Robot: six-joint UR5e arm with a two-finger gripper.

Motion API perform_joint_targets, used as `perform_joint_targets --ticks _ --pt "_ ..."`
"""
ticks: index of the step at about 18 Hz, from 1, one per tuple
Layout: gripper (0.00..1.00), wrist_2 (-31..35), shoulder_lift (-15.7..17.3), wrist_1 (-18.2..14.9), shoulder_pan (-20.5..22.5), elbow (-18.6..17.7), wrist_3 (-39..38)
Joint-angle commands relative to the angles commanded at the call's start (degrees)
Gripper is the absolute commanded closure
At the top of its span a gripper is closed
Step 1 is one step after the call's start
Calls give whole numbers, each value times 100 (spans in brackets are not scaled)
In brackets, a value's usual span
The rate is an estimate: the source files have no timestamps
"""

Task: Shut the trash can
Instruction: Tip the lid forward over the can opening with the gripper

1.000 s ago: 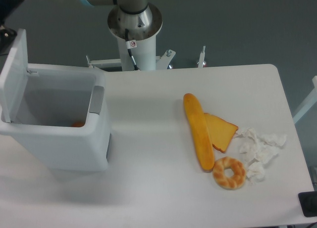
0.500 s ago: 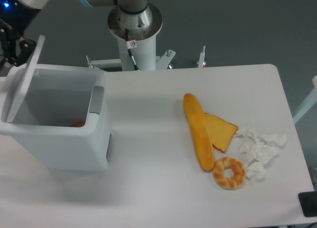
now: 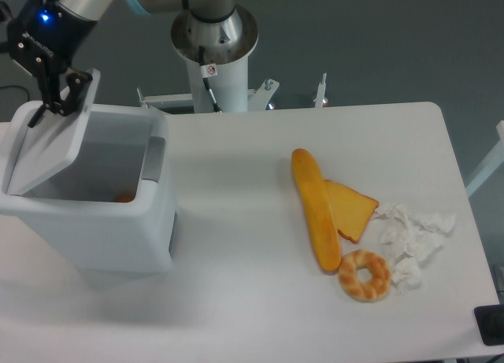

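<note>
The trash can (image 3: 102, 213) sits at the surface's (image 3: 236, 300) nine o'clock: rigid, light plastic. Its hinged lid (image 3: 49, 146) leans half-open and should swing freely; push near its free edge. The tool (image 3: 57, 103) touches that edge, fingers narrowly parted, holding nothing.

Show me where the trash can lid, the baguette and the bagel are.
trash can lid (image 3: 49, 146), fixed camera view, on the flat white panel, tilted partway over the opening.
baguette (image 3: 316, 209), fixed camera view, on the middle of the long loaf.
bagel (image 3: 365, 275), fixed camera view, on the ring's crust.
</note>
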Motion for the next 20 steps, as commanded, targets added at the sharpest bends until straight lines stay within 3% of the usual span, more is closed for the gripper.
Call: perform_joint_targets --ticks 20 --pt "0 184 -18 0 413 -185 589"
